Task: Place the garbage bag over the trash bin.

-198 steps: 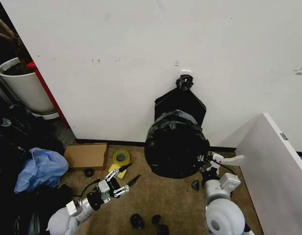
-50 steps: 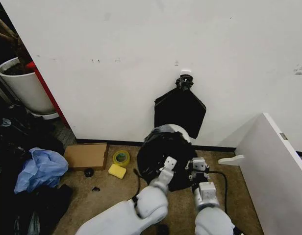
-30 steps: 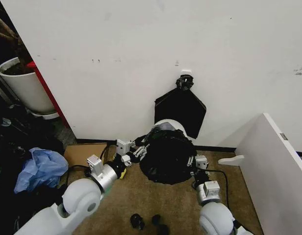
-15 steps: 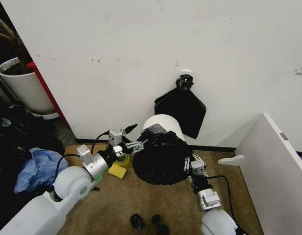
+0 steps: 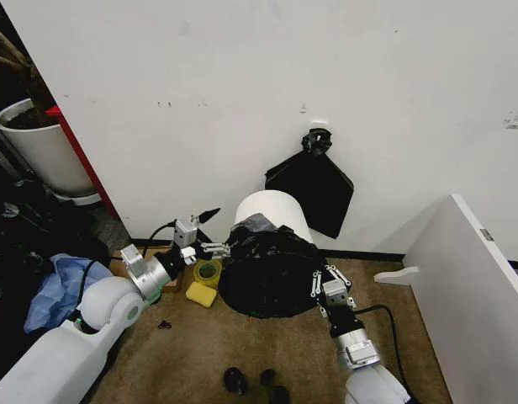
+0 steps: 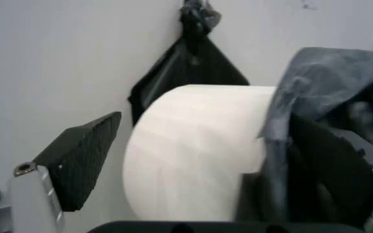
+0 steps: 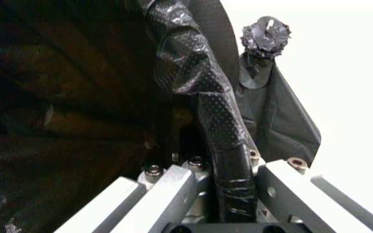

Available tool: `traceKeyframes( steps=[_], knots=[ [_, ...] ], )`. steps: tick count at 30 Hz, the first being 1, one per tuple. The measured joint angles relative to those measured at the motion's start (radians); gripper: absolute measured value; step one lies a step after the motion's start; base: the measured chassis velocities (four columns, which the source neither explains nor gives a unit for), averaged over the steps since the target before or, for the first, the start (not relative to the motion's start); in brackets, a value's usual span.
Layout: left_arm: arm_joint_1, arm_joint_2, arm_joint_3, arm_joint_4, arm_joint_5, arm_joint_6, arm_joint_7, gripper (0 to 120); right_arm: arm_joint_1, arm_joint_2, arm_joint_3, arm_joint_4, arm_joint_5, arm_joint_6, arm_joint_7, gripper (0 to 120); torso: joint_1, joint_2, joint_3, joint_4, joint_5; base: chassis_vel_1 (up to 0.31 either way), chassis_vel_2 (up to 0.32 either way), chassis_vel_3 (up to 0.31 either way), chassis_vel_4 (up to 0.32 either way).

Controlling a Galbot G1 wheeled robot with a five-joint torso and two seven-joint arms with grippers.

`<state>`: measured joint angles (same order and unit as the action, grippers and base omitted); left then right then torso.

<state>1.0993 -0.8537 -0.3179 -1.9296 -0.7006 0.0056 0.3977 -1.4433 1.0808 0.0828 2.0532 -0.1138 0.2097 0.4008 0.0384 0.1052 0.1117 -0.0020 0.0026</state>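
The garbage bag covers only the mouth end of the trash bin, tilted off the floor near the wall; its cream body remains bare. The left end effector is open beside the bag's left rim, arm outstretched; the right end effector grips the opposite rim from below.

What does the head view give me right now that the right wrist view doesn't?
Head view alone: the round cream-white plastic trash bin tipped toward the wall with its upper wall bare, the left gripper at the bag's left edge, a yellow sponge, a yellow tape roll and a white planter pot.

Right wrist view alone: the right gripper closed on a twisted fold of bag rim.

Both: the glossy black wrinkled plastic garbage bag over the bin's mouth, and the flat matte-black knotted bundle hanging on the white wall.
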Motion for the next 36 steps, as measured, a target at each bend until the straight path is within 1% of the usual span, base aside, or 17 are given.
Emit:
traceKeyframes(
  steps=[4, 7, 11, 13, 15, 16, 18, 21, 23, 26, 27, 29, 30, 31, 33, 35, 36],
  knots=[
    [-0.018, -0.005, -0.009, 0.046, -0.001, -0.009, -0.001, 100, -0.007, -0.007, -0.008, 0.024, 0.07, -0.008, -0.016, 0, 0.0, 0.0, 0.0, 0.0, -0.0001, 0.0, 0.0, 0.0, 0.0],
    [-0.022, -0.008, -0.013, 0.057, -0.003, -0.012, -0.002, 100, -0.009, -0.011, -0.012, 0.035, 0.111, -0.017, -0.025, 0, 0.0, 0.0, 0.0, -0.0001, 0.0, 0.0, 0.0, 0.0, 0.0],
    [-0.024, -0.02, -0.028, 0.068, -0.023, -0.03, 0.001, 100, -0.01, -0.029, -0.025, 0.076, 0.277, -0.078, -0.046, 0, 0.0, 0.0, 0.0, 0.0, -0.0001, 0.0, 0.0, 0.0, 0.0],
    [-0.021, -0.023, -0.031, 0.074, -0.022, -0.049, 0.033, 100, -0.006, -0.032, -0.026, 0.091, 0.343, -0.109, -0.044, 0, 0.0, 0.0, 0.0, -0.0001, 0.0, 0.0, 0.0, 0.0, 0.0],
    [-0.02, -0.024, -0.032, 0.077, -0.021, -0.055, 0.044, 100, -0.004, -0.032, -0.027, 0.096, 0.363, -0.122, -0.039, 0, 0.0, 0.0, 0.0, -0.0001, 0.0, 0.0, 0.0, 0.0, 0.0],
    [-0.019, -0.025, -0.038, 0.092, -0.012, -0.08, 0.085, 100, -0.001, -0.032, -0.028, 0.107, 0.408, -0.153, -0.021, 0, 0.0, 0.0, 0.0, 0.0, 0.0, 0.0, 0.0, 0.0, 0.0],
    [-0.019, -0.027, -0.058, 0.132, 0.01, -0.128, 0.175, 100, 0.008, -0.031, -0.029, 0.154, 0.551, -0.268, 0.049, 0, 0.0, 0.0, 0.0, 0.0, -0.0001, 0.0, 0.0, 0.0, 0.0],
    [-0.014, -0.027, -0.078, 0.185, 0.023, -0.212, 0.223, 100, 0.021, -0.027, -0.02, 0.239, 0.764, -0.44, 0.176, 0, 0.0, 0.0, 0.0, -0.0001, -0.0001, 0.0, 0.0, 0.0, 0.0],
    [-0.01, -0.027, -0.081, 0.19, 0.023, -0.225, 0.221, 100, 0.024, -0.026, -0.017, 0.254, 0.802, -0.464, 0.204, 0, 0.0, 0.0, 0.0, 0.0, -0.0001, 0.0, 0.0, 0.0, 0.0],
    [0.024, -0.033, -0.092, 0.192, 0.02, -0.257, 0.203, 100, 0.036, -0.014, 0.001, 0.318, 0.995, -0.553, 0.364, 0, 0.0, 0.0, 0.0, 0.0001, -0.0001, 0.0, 0.0, 0.0, 0.0],
    [0.028, -0.034, -0.092, 0.19, 0.019, -0.259, 0.205, 100, 0.038, -0.013, 0.004, 0.324, 1.016, -0.56, 0.384, 0, 0.0, 0.0, 0.0, 0.0001, 0.0, 0.0, 0.0, 0.0, 0.0],
    [0.058, -0.036, -0.095, 0.181, 0.014, -0.268, 0.268, 100, 0.052, 0.002, 0.032, 0.356, 1.152, -0.601, 0.52, 0, 0.0, 0.0, 0.0, -0.0002, -0.0001, 0.0, 0.0, 0.0, 0.0],
    [0.058, -0.036, -0.095, 0.181, 0.014, -0.268, 0.268, 100, 0.052, 0.002, 0.032, 0.356, 1.152, -0.601, 0.52, 0, 0.0, 0.0, 0.0, -0.0002, -0.0001, 0.0, 0.0, 0.0, 0.0],
    [0.069, -0.038, -0.098, 0.179, 0.013, -0.273, 0.308, 100, 0.057, 0.006, 0.041, 0.36, 1.182, -0.61, 0.549, 0, 0.0, 0.0, 0.0, -0.0002, -0.0002, 0.0, 0.0, 0.0, 0.0],
    [0.097, -0.057, -0.14, 0.198, 0.016, -0.288, 0.587, 100, 0.074, 0.02, 0.076, 0.362, 1.254, -0.617, 0.631, 0, 0.0, 0.0, 0.0, 0.0001, 0.0002, 0.0, 0.0, 0.0, 0.0],
    [0.106, -0.076, -0.175, 0.224, 0.051, -0.288, 0.806, 100, 0.076, 0.028, 0.084, 0.36, 1.275, -0.602, 0.661, 0, 0.0, 0.0, 0.0, 0.0, -0.0002, 0.0, 0.0, 0.0, 0.0],
    [0.106, -0.076, -0.175, 0.224, 0.051, -0.288, 0.806, 100, 0.076, 0.028, 0.084, 0.36, 1.275, -0.602, 0.661, 0, 0.0, 0.0, 0.0, 0.0, -0.0002, 0.0, 0.0, 0.0, 0.0]
  ],
)
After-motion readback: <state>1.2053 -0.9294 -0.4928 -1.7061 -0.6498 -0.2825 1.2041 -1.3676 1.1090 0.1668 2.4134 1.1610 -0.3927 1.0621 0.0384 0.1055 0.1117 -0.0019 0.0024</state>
